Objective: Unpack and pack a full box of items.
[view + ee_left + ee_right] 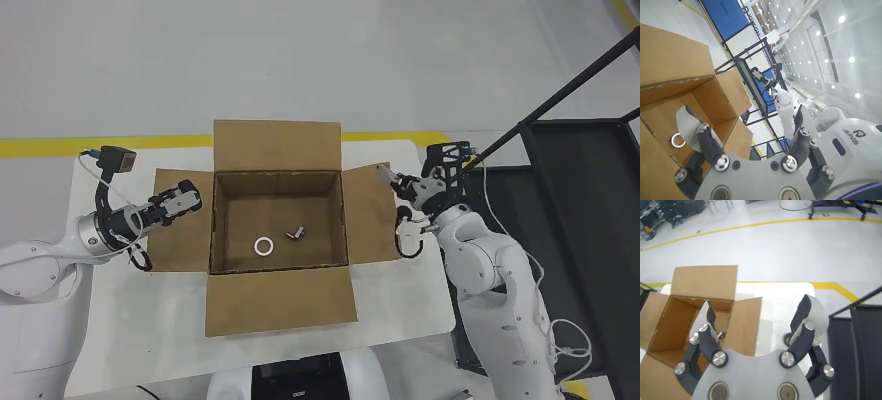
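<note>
Two small things lie on the floor of the cardboard box (320,252): a pale ring (264,245) and, just beside it, a little metal piece (295,232) that I can't identify. The box sits in the middle of the white table (400,300) with all four flaps folded outward. I take that to be deliberate, since it keeps the mouth clear and lets either arm come in from its own side. With so little inside, the box looks either nearly unpacked or barely packed; I can't say which.

The left gripper (185,198) hangs over the left flap with its fingers spread wide, holding nothing and touching nothing. From its wrist, the ring (677,140) shows down in the box beside one finger. The right gripper (392,178) hovers above the right flap, just as wide apart and just as empty, with the metal piece (721,334) visible past its finger. Both look poised at the rim for a reach inside.
</note>
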